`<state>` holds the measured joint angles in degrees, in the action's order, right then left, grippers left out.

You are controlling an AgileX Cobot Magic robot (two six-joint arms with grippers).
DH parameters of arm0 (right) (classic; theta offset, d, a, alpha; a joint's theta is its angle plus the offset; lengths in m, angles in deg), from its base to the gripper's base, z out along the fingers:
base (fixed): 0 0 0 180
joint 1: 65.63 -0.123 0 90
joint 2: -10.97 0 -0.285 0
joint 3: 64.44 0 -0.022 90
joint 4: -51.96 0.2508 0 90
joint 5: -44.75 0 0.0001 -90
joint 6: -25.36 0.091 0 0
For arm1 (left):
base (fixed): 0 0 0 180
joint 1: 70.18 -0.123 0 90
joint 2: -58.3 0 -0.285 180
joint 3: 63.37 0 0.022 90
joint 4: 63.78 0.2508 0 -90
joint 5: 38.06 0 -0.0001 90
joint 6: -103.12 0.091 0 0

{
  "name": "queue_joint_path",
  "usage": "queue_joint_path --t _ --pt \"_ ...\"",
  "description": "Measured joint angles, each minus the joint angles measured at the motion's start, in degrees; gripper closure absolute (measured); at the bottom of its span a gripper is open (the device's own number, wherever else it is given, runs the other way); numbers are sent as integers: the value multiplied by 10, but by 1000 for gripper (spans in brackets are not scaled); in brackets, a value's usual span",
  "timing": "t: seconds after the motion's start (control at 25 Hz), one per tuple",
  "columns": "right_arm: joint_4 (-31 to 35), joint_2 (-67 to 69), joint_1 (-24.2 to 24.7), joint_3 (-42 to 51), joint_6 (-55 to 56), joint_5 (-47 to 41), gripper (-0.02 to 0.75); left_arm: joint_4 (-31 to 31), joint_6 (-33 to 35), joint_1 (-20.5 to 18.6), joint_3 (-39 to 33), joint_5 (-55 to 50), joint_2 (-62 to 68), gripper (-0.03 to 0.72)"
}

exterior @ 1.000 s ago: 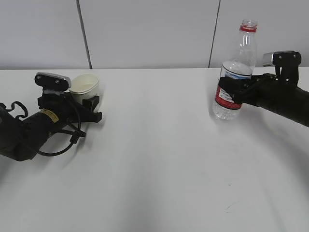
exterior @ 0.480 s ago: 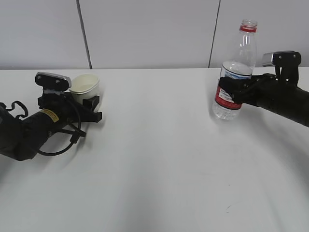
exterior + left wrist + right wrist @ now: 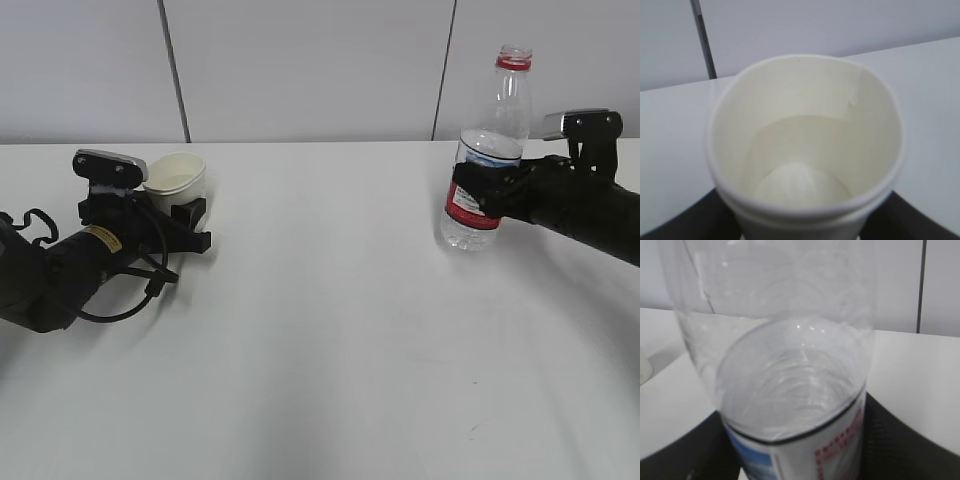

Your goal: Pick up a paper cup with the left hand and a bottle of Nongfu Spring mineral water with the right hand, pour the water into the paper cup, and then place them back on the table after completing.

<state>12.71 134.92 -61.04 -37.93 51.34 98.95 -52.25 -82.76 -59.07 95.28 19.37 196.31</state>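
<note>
- Left hand (image 3: 190, 222): clamped round cup (image 3: 176, 178), far left on table (image 3: 320, 350).
- Right hand (image 3: 478, 192): clamped round uncapped bottle (image 3: 485, 160), far right, base just off the table.
- Step: holding; next, judged, bring both together, tilt bottle over cup.

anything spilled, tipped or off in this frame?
Nothing stands out. The paper cup sits upright in the left pincer, water inside it. The bottle is upright in the right pincer, uncapped, partly full. No puddle shows on the table; only a faint scuff near the front edge.
</note>
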Motion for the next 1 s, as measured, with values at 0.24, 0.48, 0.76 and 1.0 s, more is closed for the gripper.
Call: queue_joint_path --t 0.24,0.48,0.76,1.0 --pt "17 33 0 0 -4 23 300 0 0 0 0 0 0 293" --pt "30 52 0 -1 -15 42 300 0 0 0 0 0 0 293" --pt "32 53 0 -3 -15 43 300 0 0 0 0 0 0 293" --pt "32 53 0 -3 -16 43 300 0 0 0 0 0 0 293"
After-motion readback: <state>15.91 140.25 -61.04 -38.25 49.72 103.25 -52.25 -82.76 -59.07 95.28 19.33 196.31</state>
